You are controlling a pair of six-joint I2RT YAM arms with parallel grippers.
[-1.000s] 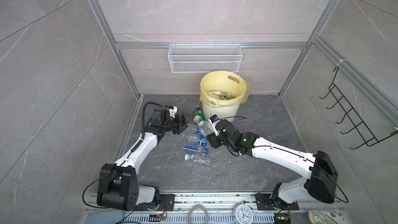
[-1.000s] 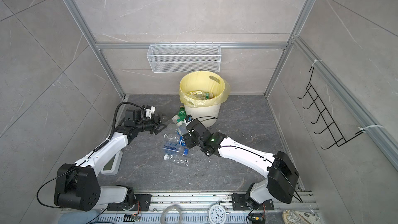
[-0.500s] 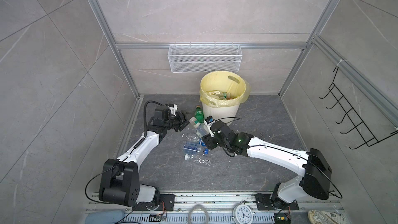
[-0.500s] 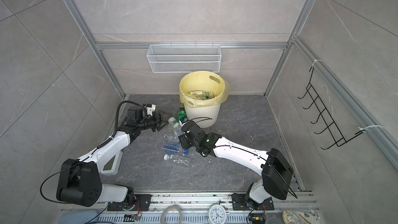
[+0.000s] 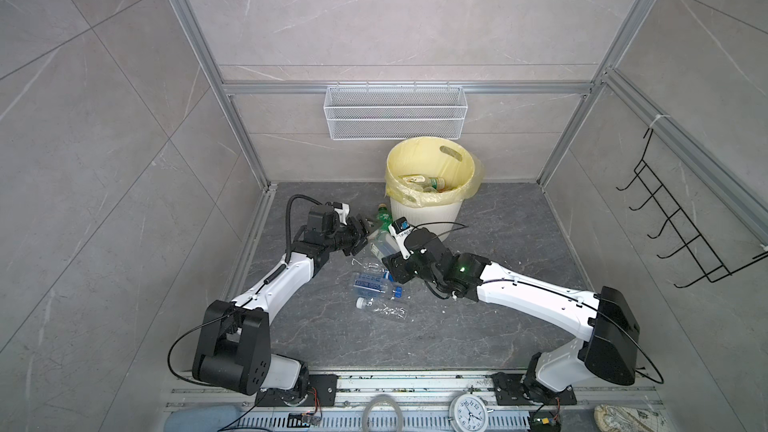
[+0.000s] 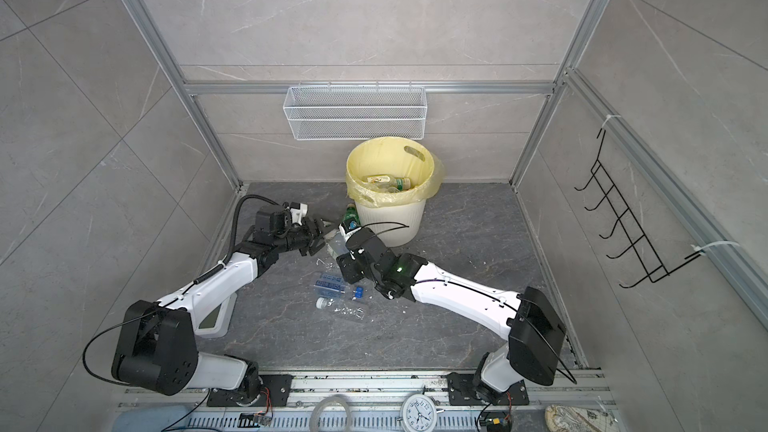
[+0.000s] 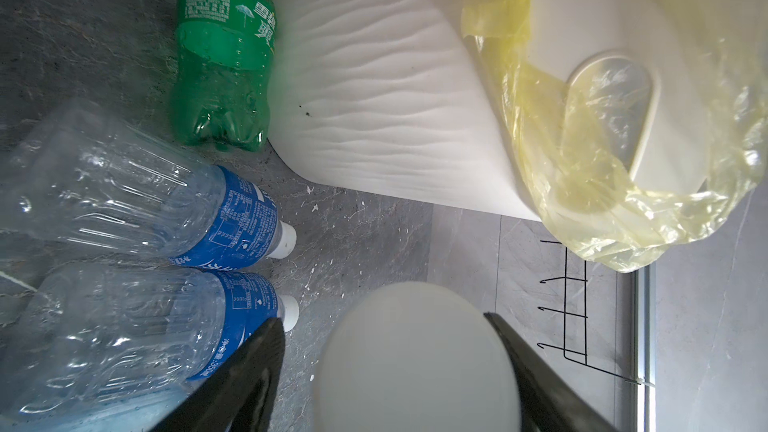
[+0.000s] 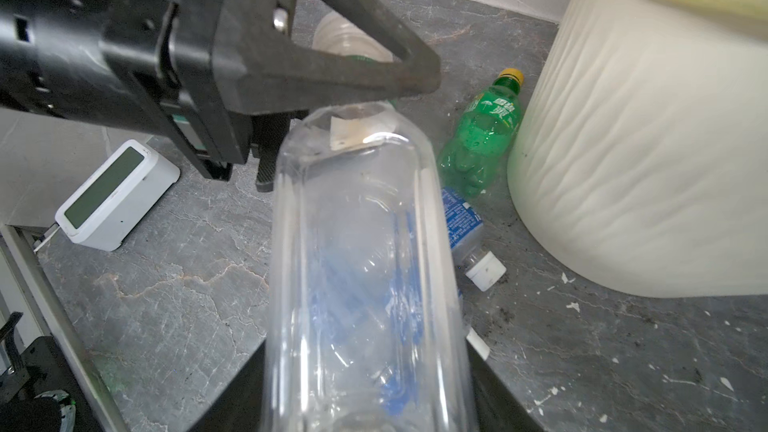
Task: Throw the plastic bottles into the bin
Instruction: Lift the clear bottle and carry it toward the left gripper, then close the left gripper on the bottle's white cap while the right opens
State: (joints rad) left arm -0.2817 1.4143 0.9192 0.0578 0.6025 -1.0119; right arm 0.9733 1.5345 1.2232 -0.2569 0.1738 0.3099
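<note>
The cream ribbed bin [image 5: 432, 218] [image 6: 390, 222] [image 7: 374, 97] [image 8: 644, 160] stands at the back with a yellow bag and several bottles inside. My right gripper [image 8: 365, 401] [image 5: 390, 263] is shut on a clear bottle [image 8: 365, 263] that points at the left gripper. My left gripper [image 7: 382, 320] [image 5: 362, 231] is shut on a whitish bottle [image 7: 415, 367] [image 8: 349, 41], just left of the bin. A green bottle [image 5: 383, 214] [image 7: 226, 56] [image 8: 486, 135] lies against the bin wall. Clear blue-labelled bottles [image 7: 137, 197] [image 5: 372, 283] [image 6: 330, 284] lie on the floor below the grippers.
A white wire basket [image 5: 395, 112] hangs on the back wall above the bin. A black hook rack [image 5: 681, 218] is on the right wall. A small white device [image 8: 118, 195] [image 6: 216, 317] lies on the floor by the left arm. A capped clear bottle [image 5: 382, 309] lies nearer the front.
My left gripper narrowed around the whitish bottle and moved right toward the bin. My right gripper carried its clear bottle left until the two grippers nearly meet.
</note>
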